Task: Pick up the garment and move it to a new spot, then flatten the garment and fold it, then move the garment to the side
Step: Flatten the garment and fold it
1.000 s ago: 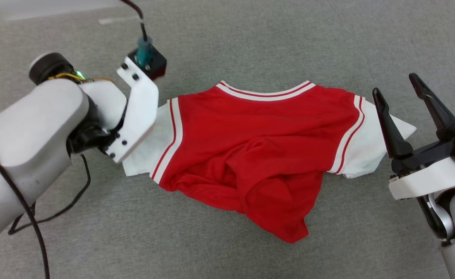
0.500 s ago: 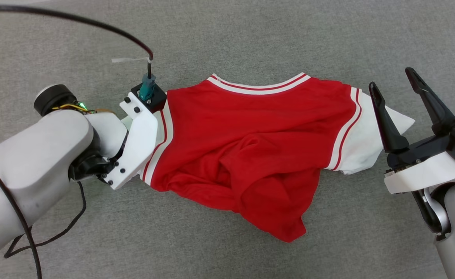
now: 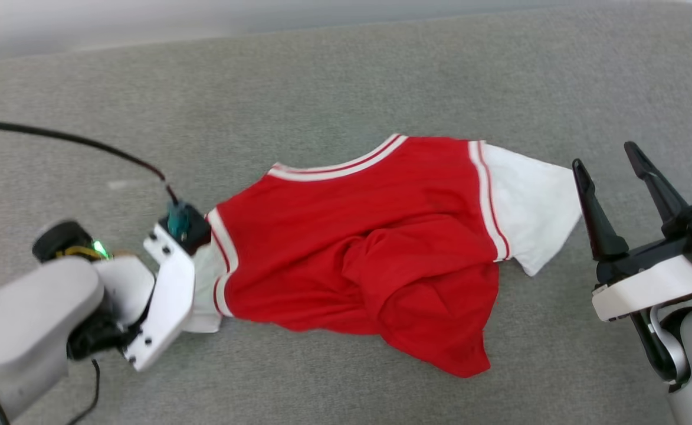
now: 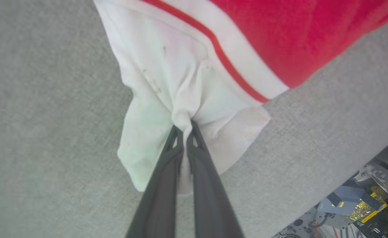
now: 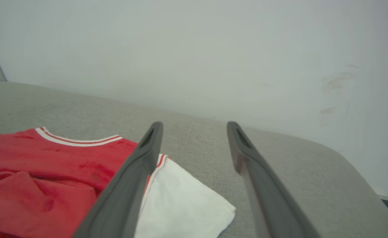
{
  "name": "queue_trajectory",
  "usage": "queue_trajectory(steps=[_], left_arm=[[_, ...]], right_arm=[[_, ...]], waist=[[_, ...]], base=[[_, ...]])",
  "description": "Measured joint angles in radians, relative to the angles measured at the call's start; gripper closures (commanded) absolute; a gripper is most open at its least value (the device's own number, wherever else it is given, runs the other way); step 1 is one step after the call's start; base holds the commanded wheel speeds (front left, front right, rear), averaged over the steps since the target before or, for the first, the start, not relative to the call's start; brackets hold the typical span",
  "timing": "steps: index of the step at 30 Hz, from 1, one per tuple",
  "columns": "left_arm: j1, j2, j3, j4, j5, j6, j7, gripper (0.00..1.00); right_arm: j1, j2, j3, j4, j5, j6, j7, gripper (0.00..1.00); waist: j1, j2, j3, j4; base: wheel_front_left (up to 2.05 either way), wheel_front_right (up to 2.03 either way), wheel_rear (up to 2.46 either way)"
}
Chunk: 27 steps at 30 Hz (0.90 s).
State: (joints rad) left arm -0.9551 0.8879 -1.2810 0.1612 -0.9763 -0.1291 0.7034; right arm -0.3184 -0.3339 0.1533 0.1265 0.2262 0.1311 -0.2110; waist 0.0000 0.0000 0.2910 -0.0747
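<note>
The garment (image 3: 357,236), red with white sleeves and striped trim, lies crumpled on the grey surface, its lower hem bunched toward me. In the left wrist view my left gripper (image 4: 184,127) is shut on a pinched fold of the white left sleeve (image 4: 167,66). In the head view that arm's white wrist mount (image 3: 166,295) covers the fingers at the garment's left end. My right gripper (image 3: 605,156) stands open just right of the other white sleeve (image 3: 531,200), not touching it. The right wrist view shows the right gripper (image 5: 195,125) above and beside that sleeve (image 5: 184,201).
The grey padded surface (image 3: 322,77) ends at a pale wall (image 5: 194,49) behind and rounds off at the right corner (image 5: 352,165). In the left wrist view its near edge (image 4: 372,142) drops to equipment below. A black cable (image 3: 74,141) trails from the left wrist.
My left gripper has closed on the white left sleeve. The head view has shifted, and the garment's left end now lies nearer me than its right end. The right gripper stays open.
</note>
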Motion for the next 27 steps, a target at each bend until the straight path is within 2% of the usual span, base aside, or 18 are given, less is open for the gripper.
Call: queue_trajectory(steps=[3, 4, 5, 10, 15, 19, 24, 27], left_arm=[[0.055, -0.005, 0.000, 0.006, -0.011, 0.000, -0.015, 1.00], [0.064, -0.012, 0.001, 0.015, -0.016, 0.000, -0.030, 0.68], [0.068, -0.020, 0.001, 0.027, -0.021, 0.000, -0.045, 0.00], [0.052, -0.030, 0.011, 0.041, -0.035, 0.000, -0.082, 0.00], [-0.054, -0.013, 0.062, 0.008, -0.057, 0.000, -0.081, 0.00], [-0.139, -0.025, 0.090, 0.020, -0.034, 0.000, -0.084, 0.00], [-0.188, -0.081, 0.078, 0.086, -0.034, 0.000, -0.028, 0.00], [-0.194, -0.090, 0.042, 0.105, -0.040, 0.000, 0.038, 0.00]], right_arm=[[0.010, 0.003, -0.001, -0.002, 0.003, 0.000, 0.003, 0.00], [0.012, 0.003, -0.001, -0.001, 0.003, 0.000, 0.009, 0.00], [0.013, 0.003, -0.001, -0.001, 0.003, 0.000, 0.010, 0.00], [0.020, 0.001, 0.000, -0.005, 0.006, 0.000, 0.020, 0.00], [0.036, 0.002, -0.002, -0.013, 0.010, 0.000, 0.020, 0.00], [0.036, 0.007, 0.003, -0.024, 0.010, 0.000, 0.020, 0.00], [0.020, 0.011, 0.016, -0.034, -0.001, 0.000, 0.021, 0.00], [0.005, 0.016, 0.025, -0.040, -0.007, 0.000, 0.018, 0.00]], waist=[[0.0000, 0.0000, -0.015, 0.016], [0.0000, 0.0000, -0.019, 0.020], [0.0000, 0.0000, -0.022, 0.022], [0.0000, 0.0000, -0.041, 0.024], [0.0000, 0.0000, -0.050, 0.014], [0.0000, 0.0000, -0.040, 0.000], [0.0000, 0.0000, -0.013, -0.024], [0.0000, 0.0000, 0.004, -0.042]], base=[[0.00, 0.00, 0.00], [0.00, 0.00, 0.00], [0.00, 0.00, 0.00], [0.00, 0.00, 0.00], [0.00, 0.00, 0.00], [0.00, 0.00, 0.00], [0.00, 0.00, 0.00], [0.00, 0.00, 0.00]])
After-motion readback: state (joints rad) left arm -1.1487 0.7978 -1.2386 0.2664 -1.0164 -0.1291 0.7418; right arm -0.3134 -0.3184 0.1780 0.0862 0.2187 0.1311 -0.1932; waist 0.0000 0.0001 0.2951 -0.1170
